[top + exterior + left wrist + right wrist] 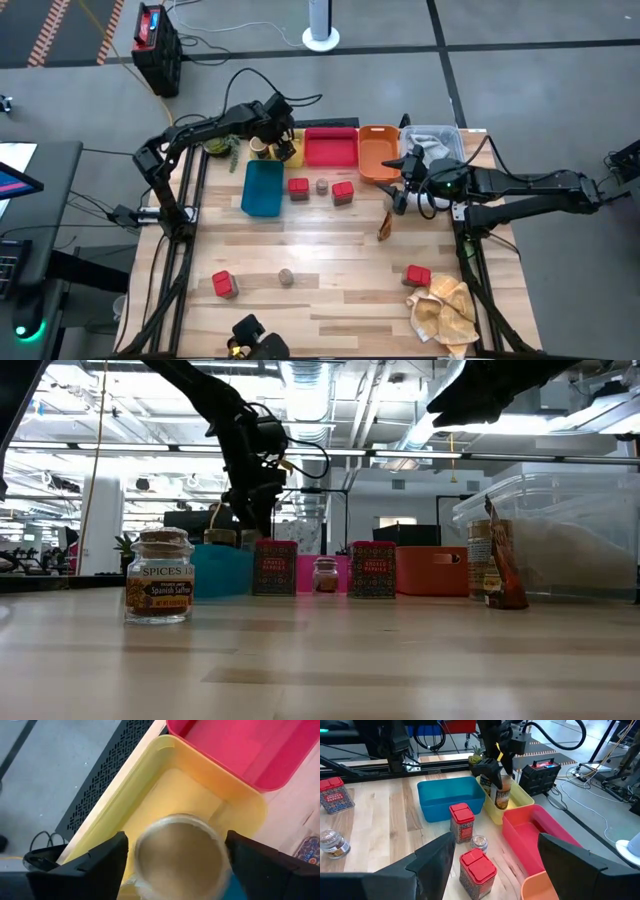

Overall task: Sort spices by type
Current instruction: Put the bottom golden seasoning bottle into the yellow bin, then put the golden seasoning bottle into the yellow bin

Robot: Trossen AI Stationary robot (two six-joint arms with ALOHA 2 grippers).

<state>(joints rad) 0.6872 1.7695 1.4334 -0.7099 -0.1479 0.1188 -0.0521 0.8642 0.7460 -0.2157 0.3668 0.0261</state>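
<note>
Item: tan jar [178,856], upright between my left gripper [496,776] fingers, clamped (cap facing the wrist), hanging directly above the yellow tray [150,785]; release goes straight down. Beyond: right gripper [402,186], fingers spread, holding nothing, beside the orange tray [377,152].
</note>
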